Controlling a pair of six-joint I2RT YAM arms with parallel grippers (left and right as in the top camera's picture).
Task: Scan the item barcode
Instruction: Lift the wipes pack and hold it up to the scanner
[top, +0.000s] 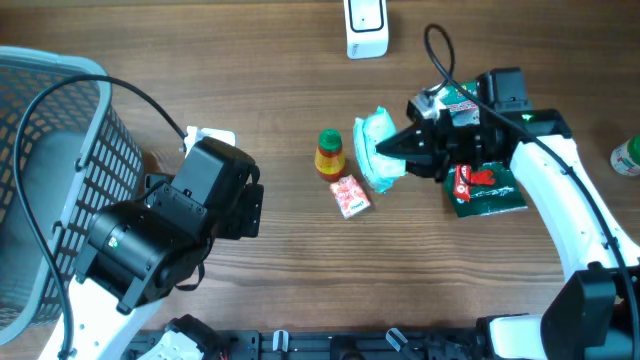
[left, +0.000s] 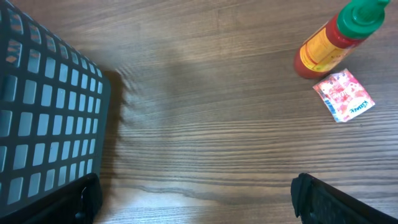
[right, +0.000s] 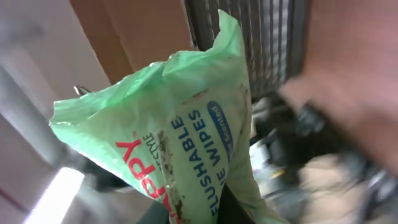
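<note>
– On the counter (top: 330, 285), a little toward 2 o'clock from its centre, what is held by the right pincer (top: 392, 150)?
– A green pack of flushable wipes (top: 370, 135) is clamped there between nearly closed jaws. In the right wrist view it appears raised off the wood and tilted, with its printed face turned to the camera. No barcode can be made out on that face.
– And the left pincer (left: 196, 202)?
– It is spread wide and nothing is held in it. It is hung over bare wood toward 9 o'clock, beside the mesh basket (top: 75, 130).
– Where is the scanner?
– A white device (top: 367, 25), taken to be the scanner, is set at the 12 o'clock edge. The wipes are seen well apart from it, on its 6 o'clock side.
– How much of the task is judged done?
– The pick-up is done; the presenting is not. The pack has yet to be carried toward 12 o'clock and its coded side turned to the device. Whether any scan has been registered cannot be told.
– What else is seen nearby?
– A green-capped sauce bottle (top: 330, 153) is stood just at 9 o'clock of the wipes. A small red tissue packet (top: 350, 195) is laid at 5 o'clock of the bottle. A green-and-red packet (top: 490, 190) is partly covered by the right arm.
</note>
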